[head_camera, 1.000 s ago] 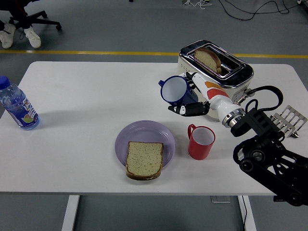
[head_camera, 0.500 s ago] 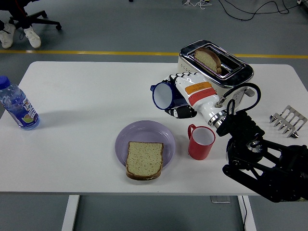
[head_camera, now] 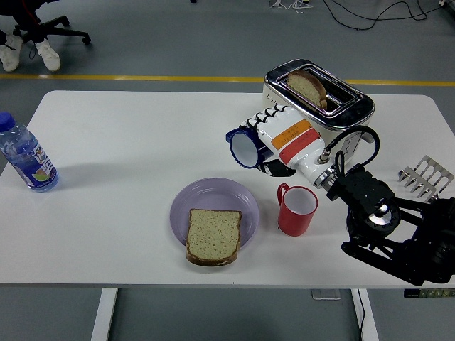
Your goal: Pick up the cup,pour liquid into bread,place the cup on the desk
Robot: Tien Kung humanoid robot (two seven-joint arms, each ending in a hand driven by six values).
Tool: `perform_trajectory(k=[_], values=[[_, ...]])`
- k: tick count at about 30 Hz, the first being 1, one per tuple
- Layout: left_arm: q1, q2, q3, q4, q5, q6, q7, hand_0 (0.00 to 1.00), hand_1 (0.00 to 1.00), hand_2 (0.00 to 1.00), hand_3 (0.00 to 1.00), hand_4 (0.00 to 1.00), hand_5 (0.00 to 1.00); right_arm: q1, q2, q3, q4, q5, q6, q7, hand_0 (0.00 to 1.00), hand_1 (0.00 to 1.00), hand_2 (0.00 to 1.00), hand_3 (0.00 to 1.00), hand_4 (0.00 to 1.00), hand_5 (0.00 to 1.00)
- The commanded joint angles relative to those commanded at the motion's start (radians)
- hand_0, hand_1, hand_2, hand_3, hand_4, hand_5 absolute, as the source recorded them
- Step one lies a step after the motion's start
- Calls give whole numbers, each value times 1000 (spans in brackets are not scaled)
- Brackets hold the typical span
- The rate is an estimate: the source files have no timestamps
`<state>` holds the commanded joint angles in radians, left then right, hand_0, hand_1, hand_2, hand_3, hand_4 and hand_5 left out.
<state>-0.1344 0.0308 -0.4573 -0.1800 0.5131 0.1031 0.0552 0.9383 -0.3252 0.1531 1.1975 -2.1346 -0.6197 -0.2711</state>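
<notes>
We are counting two cups: a blue enamel mug and a red ceramic mug. There are two bread slices, one on the round lilac plate as a brown-crusted slice, one in the chrome toaster. One plastic water bottle is standing far left, one metal rack far right. Our white right hand is clamping the blue mug, tipping it further sideways than half a second ago, mouth facing left, above the white table beyond the plate.
</notes>
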Motion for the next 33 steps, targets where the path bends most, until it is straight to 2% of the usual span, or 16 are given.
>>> perform_trajectory(k=[3,8,14,19,29,33], values=[[0,-1,2,0,-3,-1,0,635,555,653,560,372,988,26,-8,-49,-7,-10,-26,3,280,280,453,511,705,86],[1,-2,8,0,-9,-1,0,633,554,652,560,373,988,55,-11,-100,-35,-4,-26,69,296,287,455,515,707,75],[3,-4,16,0,-18,-2,-1,633,560,651,558,371,985,73,-9,-133,-51,-11,-26,86,305,289,457,517,711,69],[5,-5,22,0,-23,-3,-1,633,560,650,556,373,986,75,-6,-129,-47,2,-26,110,316,293,458,516,716,63],[5,-5,29,0,-28,-4,-1,632,566,650,555,377,988,82,-2,-128,-36,15,-26,100,324,302,462,519,704,31],[5,-6,30,-1,-28,-3,-1,632,566,650,555,377,988,75,0,-99,-28,47,-26,116,324,302,462,519,704,31]])
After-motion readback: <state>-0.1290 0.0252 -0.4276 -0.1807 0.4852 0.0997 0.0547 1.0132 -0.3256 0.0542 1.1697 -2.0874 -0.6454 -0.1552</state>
